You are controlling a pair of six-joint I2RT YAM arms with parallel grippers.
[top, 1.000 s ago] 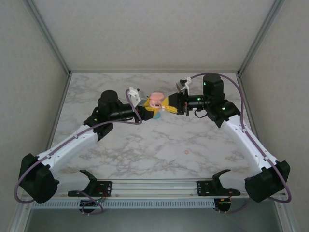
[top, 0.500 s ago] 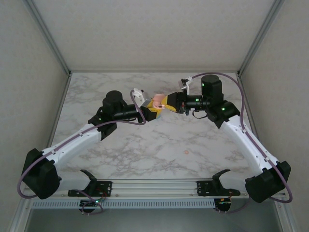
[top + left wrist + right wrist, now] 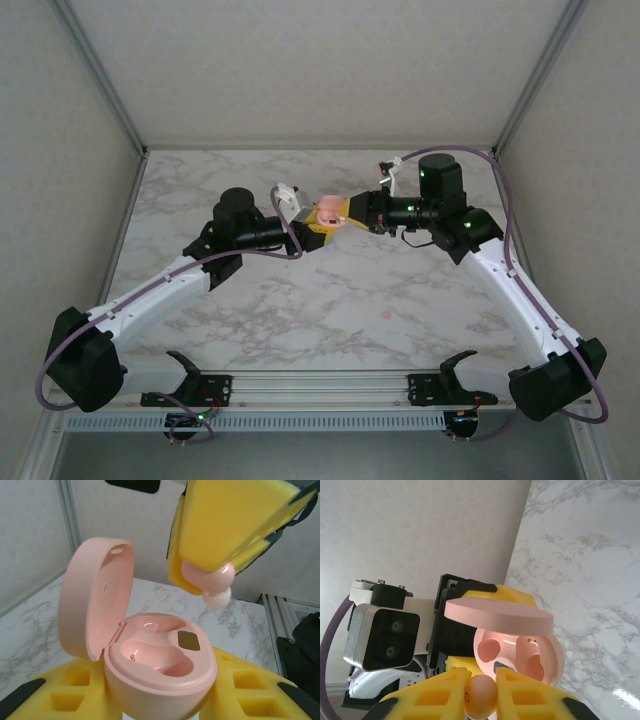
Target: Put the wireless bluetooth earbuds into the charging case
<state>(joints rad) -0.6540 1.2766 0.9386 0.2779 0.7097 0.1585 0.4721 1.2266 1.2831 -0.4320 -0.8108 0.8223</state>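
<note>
pink earbud held just over the open case

my left hand (image 3: pixel 159 680) is clamped on the pink charging case (image 3: pixel 160 662). its yellow foam pads (image 3: pixel 65 685) press the base from both sides, and the case is held up off the marble table (image 3: pixel 330 290). the lid (image 3: pixel 95 595) stands swung back, nearly upright, and the well faces up. my right hand (image 3: pixel 481 680) is pinched on the pink earbud (image 3: pixel 481 700), which is caught between its own yellow pads (image 3: pixel 440 695). from the left wrist the earbud hangs just above the case's far rim, near it but not touching. a small pink speck (image 3: pixel 385 315) lies on the table well apart, too small to tell what it is.
</note>
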